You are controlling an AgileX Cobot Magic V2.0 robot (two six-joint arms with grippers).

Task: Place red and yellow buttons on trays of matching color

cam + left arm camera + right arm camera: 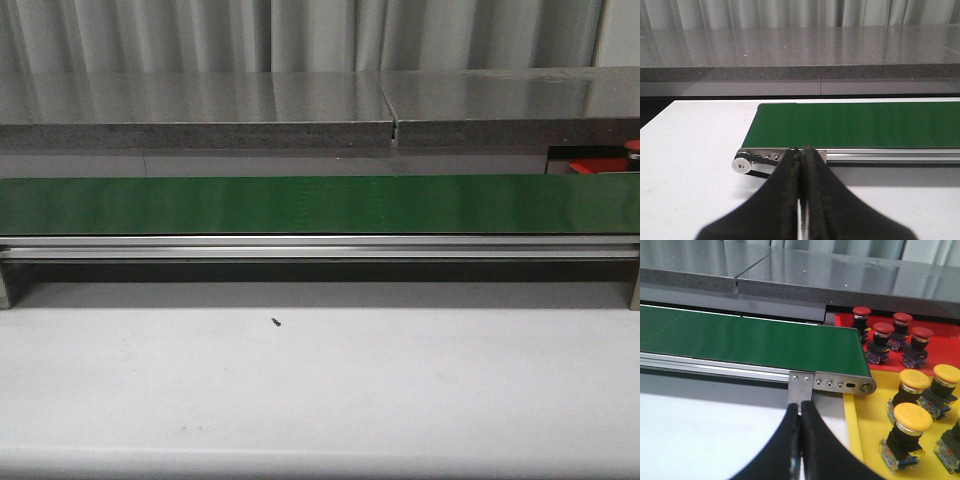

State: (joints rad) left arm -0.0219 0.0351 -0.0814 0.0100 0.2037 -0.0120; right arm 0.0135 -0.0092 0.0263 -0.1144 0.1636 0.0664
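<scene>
Red-capped push buttons, four of them on dark bodies, stand upright in the glossy red tray past the end of the long dark green conveyor belt; my right wrist view shows this plainly. Yellow-capped push buttons, at least three, stand in the bright yellow tray that lies just beside the red one, nearer to me. Both trays sit close against the belt's metal end bracket.

Beneath everything lies a flat white tabletop. Behind the belt runs a long grey speckled stone counter, split by a narrow seam, with pale pleated curtains hanging beyond it.

My front view shows the belt spanning nearly the full width on its aluminium rail, a tiny black speck on the table, and only a red sliver of tray at the far right edge; neither of my arms appears there. My left wrist view alone shows the belt's other end, with a silver roller pulley and its thin black drive band.

My left gripper has its black fingers pressed together, holding nothing. My right gripper is likewise closed and empty, poised over the table just short of the bracket.
</scene>
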